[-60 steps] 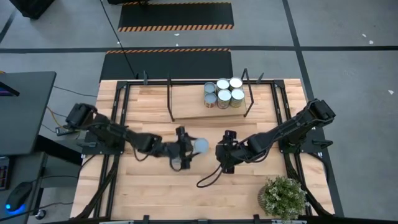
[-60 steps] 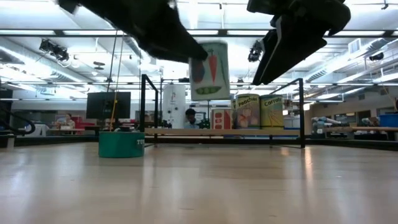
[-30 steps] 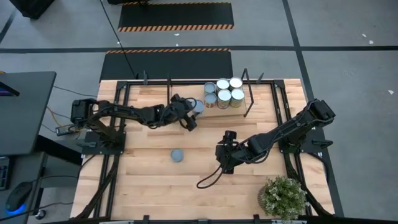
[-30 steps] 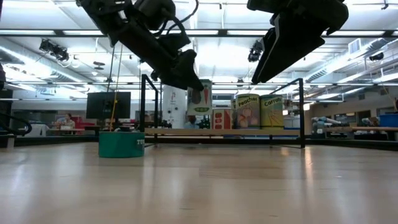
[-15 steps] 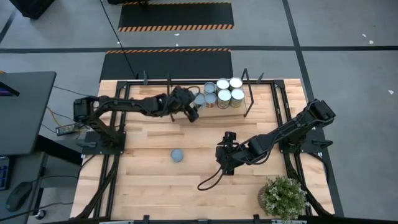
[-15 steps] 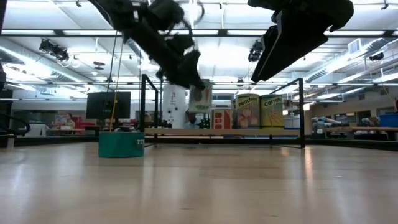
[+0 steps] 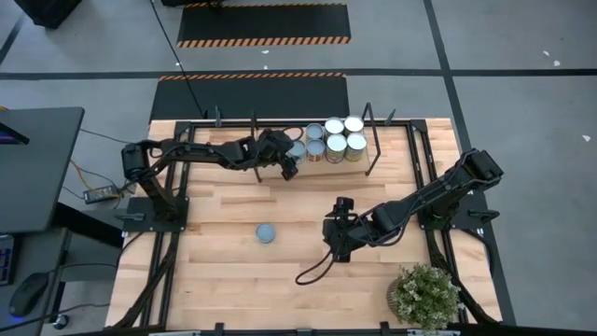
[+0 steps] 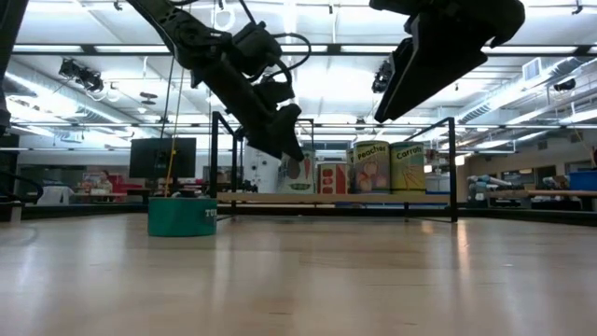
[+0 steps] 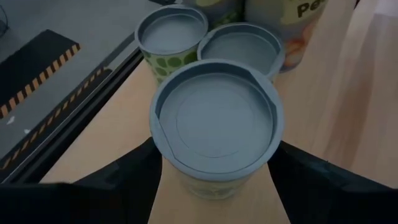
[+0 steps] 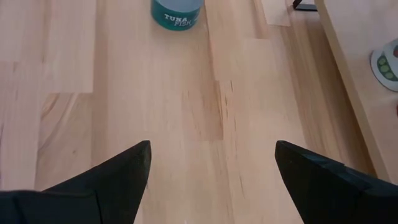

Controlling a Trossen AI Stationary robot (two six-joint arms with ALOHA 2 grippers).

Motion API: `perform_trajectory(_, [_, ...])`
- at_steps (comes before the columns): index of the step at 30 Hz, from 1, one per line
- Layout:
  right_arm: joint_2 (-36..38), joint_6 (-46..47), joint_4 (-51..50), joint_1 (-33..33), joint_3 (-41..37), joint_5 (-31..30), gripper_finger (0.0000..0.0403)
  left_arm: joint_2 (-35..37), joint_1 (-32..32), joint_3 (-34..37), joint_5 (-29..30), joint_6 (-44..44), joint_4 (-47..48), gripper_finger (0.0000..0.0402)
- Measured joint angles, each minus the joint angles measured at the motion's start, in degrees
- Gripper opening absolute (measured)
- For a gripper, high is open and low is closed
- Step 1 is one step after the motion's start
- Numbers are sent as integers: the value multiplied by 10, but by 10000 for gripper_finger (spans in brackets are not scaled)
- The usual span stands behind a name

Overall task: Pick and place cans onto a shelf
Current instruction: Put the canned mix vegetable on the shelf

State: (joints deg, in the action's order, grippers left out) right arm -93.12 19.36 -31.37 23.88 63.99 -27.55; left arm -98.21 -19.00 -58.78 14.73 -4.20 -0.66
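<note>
My left gripper (image 7: 290,161) is shut on a can with a pale blue-grey top (image 7: 296,149), (image 9: 216,124), over the left part of the shelf's wooden board (image 7: 275,170). It is right next to several cans (image 7: 336,138) standing on the board. In the low view the held can (image 8: 298,168) is to the left of the labelled cans (image 8: 392,166). My right gripper (image 7: 333,235) is open and empty above the table's middle. A short teal tuna can (image 7: 267,232) stands on the tabletop. My left gripper pinches the can's side wall (image 9: 186,180) between its two fingers (image 9: 134,174), one on each side, below the top rim. The fingers come from the table's left, slanting down. The can is upright, top up, and in the low view looks just above the shelf board.
A potted plant (image 7: 424,294) stands at the near right corner. Black metal uprights (image 8: 454,168) frame the shelf. The tuna can also shows in the right wrist view (image 10: 177,14) and the low view (image 8: 182,217). Bare wood lies between it and the shelf.
My left gripper has carried the can well toward the far edge, up beside the cans on the shelf, and lower toward the board. The can has stayed upright in the hold.
</note>
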Motion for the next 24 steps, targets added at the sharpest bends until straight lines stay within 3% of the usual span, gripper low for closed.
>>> perform_trajectory(4, [0, 1, 1, 0, 0, 0, 350, 0, 5, 0, 0, 16, 1, 290])
perform_trajectory(13, [0, 1, 3, 0, 0, 0, 350, 1, 5, 1, -1, 50, 5, 360])
perform_trajectory(24, [0, -1, 5, 0, 0, 0, 350, 4, 23, -19, 18, 113, 6, 369])
